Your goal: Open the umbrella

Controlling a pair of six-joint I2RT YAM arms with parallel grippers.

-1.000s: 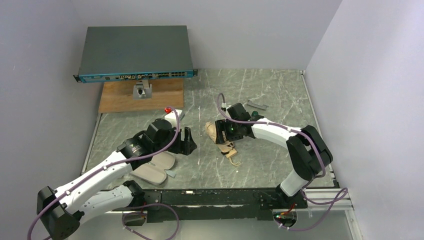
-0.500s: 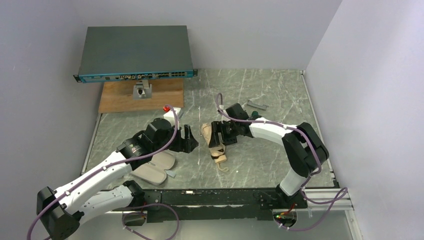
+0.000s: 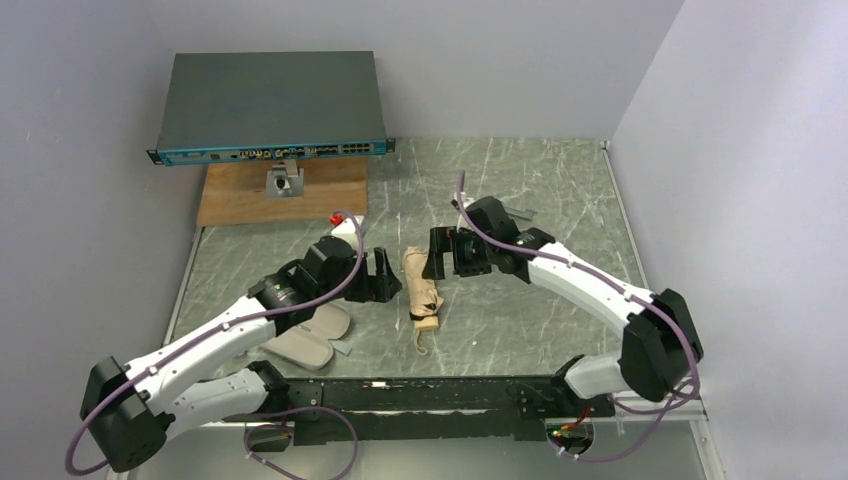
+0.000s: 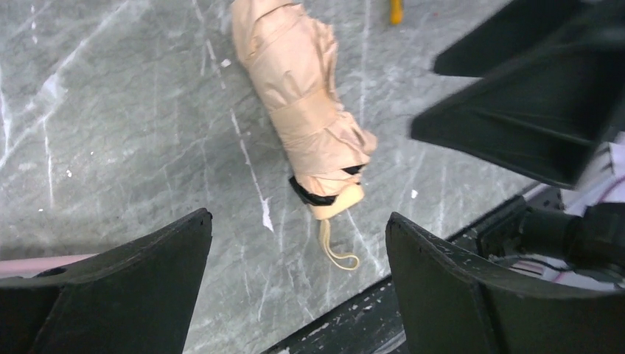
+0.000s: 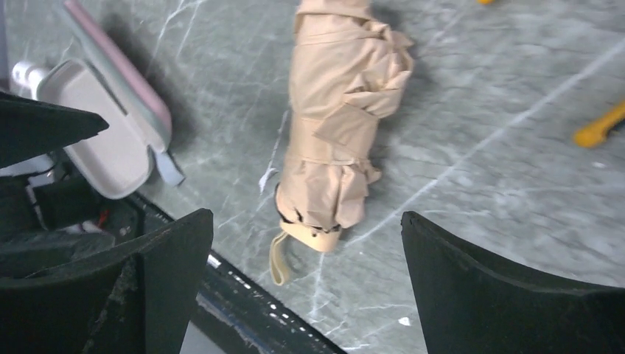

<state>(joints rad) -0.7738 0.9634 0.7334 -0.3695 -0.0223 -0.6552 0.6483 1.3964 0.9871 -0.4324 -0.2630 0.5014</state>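
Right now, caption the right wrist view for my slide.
Open right gripper hovers over the folded umbrella, pink case alongside.

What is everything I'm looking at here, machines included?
umbrella: one, tan-beige, folded, lying mid-table between the end effectors.
case: one, pale pink, near left, partly hidden by the left arm.
flat box: one, dark grey with blue front, far left.
wooden board: one, brown, just in front of the box.
bracket: one, grey metal, on the board.
red-tipped item: one, red and white, behind the left arm, partly hidden.
flat scrap: one, grey, far side, right of centre.
yellow-orange piece: at least one, on the table beyond the umbrella; too small to identify.
table: one, grey marbled.
left end effector: one, black, open, left of the umbrella.
right end effector: one, black, open, right of the umbrella.
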